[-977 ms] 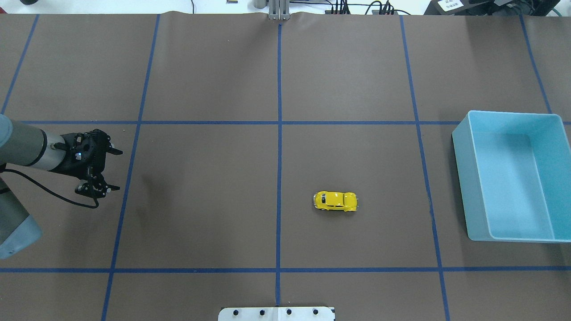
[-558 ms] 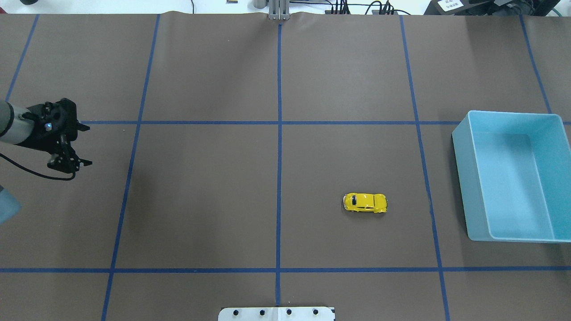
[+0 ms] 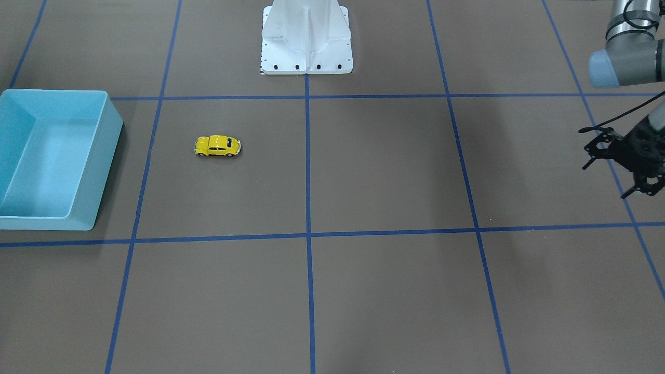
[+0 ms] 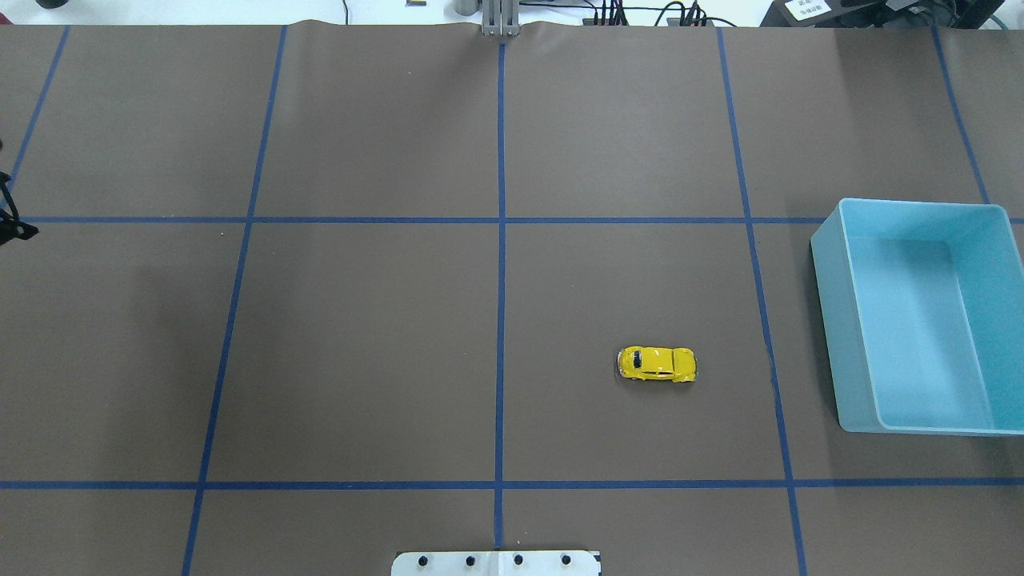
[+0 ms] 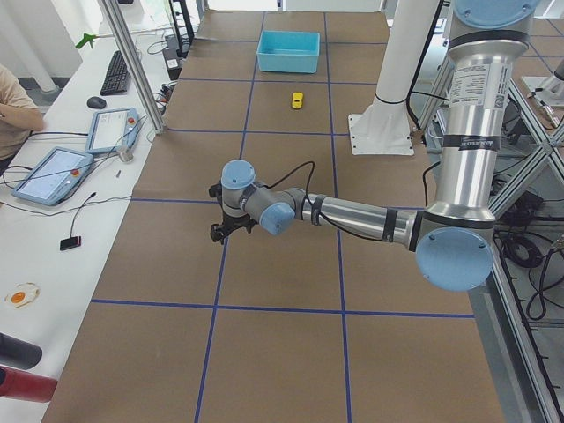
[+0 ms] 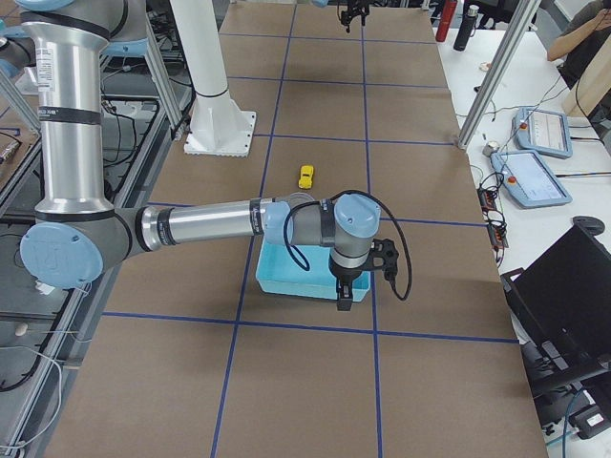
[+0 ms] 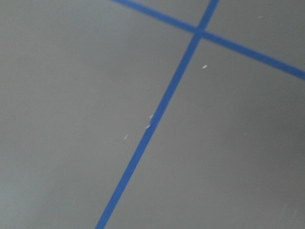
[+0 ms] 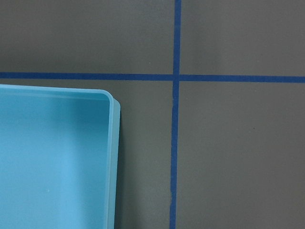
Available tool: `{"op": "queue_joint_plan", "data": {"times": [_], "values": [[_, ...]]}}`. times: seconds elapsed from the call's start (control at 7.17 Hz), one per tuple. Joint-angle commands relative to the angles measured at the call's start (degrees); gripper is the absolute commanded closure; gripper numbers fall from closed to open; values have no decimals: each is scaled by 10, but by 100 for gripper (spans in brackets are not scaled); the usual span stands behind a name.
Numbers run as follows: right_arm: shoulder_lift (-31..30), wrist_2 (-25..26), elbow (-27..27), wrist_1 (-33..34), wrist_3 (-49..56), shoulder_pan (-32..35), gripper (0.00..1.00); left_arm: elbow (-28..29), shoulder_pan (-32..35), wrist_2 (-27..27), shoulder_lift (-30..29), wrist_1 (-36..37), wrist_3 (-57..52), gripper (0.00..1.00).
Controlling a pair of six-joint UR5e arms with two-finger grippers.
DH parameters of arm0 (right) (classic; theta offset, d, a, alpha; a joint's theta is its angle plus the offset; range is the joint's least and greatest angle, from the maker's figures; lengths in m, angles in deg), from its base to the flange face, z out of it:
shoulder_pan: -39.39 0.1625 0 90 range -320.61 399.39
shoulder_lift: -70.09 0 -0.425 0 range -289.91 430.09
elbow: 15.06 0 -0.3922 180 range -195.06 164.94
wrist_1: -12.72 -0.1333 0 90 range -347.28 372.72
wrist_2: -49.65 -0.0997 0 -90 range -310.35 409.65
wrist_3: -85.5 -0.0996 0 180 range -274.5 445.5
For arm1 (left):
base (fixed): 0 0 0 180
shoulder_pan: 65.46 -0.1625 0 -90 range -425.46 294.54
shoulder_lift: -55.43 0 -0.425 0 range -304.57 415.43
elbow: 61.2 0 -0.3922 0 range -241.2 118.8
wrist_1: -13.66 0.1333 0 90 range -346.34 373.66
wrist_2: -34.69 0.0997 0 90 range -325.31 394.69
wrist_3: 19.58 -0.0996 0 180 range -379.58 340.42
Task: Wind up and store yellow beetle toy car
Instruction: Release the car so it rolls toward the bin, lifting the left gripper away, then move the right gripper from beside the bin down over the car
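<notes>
The yellow beetle toy car point(image 4: 657, 365) stands on its wheels on the brown table, alone, a short way left of the light blue bin point(image 4: 832, 336). It also shows in the front view point(image 3: 218, 146) and both side views point(image 5: 298, 100) point(image 6: 305, 176). My left gripper point(image 3: 607, 181) is open and empty, far from the car at the table's left side; only a fingertip point(image 4: 16, 230) shows in the overhead view. My right gripper point(image 6: 358, 277) hangs by the bin's outer corner point(image 8: 110, 157); it is open.
The bin point(image 3: 101, 166) is empty. The robot's white base point(image 3: 306, 36) stands at the table's near-robot edge. Blue tape lines cross the brown mat. Operators' tablets and a keyboard lie on the side table point(image 5: 88, 150).
The car rolled to the right toward the bin, then stopped. My left arm pulled back to the left, almost out of the overhead view.
</notes>
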Motion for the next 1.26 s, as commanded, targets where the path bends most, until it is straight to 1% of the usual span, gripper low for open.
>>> {"op": "queue_joint_plan", "data": {"times": [0.0, 0.14, 0.28, 0.42, 0.56, 0.7, 0.84, 0.98, 1.12], "values": [[41, 9, 66, 1, 0, -53, 0, 37, 89, -54, -2, 47, 137, 0], [59, 5, 83, -1, 0, -61, 0, 52, 134, -79, -4, 84, 173, 0], [68, -8, 126, -10, 0, -96, 0, 64, 172, -86, -3, 112, 176, 0], [78, -7, 153, -11, 0, -136, 0, 74, 200, -107, -2, 138, 176, 0], [79, -5, 183, -12, 1, -186, 0, 75, 207, -109, -2, 157, 177, 0], [82, -1, 198, -29, 1, -243, 0, 75, 208, -109, -4, 158, 178, 0], [83, 8, 198, -69, 1, -293, 0, 75, 208, -109, -6, 156, 177, 0], [87, 40, 197, -108, 2, -346, 0, 76, 208, -110, -9, 156, 177, 0], [100, 88, 197, -124, 1, -410, 0, 75, 207, -110, -9, 153, 177, 0]]}}
